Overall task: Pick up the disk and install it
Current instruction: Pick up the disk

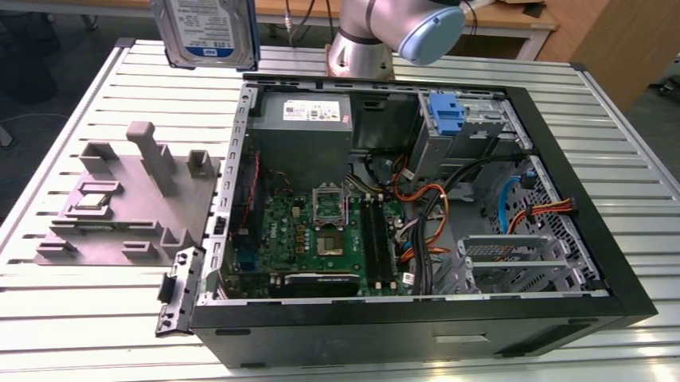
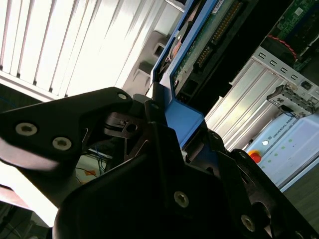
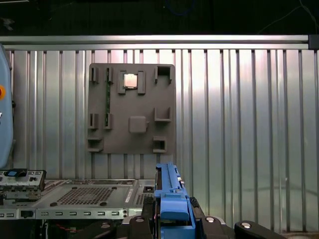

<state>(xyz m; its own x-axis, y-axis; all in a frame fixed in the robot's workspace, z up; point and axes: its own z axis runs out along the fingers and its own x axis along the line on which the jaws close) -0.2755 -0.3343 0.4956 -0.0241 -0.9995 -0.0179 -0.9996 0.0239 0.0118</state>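
Jaws of the gripper [image 3: 172, 221] pinch the disk [image 3: 167, 184], seemingly by its blue carrier, edge-on between them.

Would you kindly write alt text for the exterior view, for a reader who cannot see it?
The disk, label facing the camera, hangs upright at the picture's top, above a slatted metal table where an open computer case lies with its motherboard exposed. A grey fixture sits at the exterior view's left of the case; the arm stands behind it.
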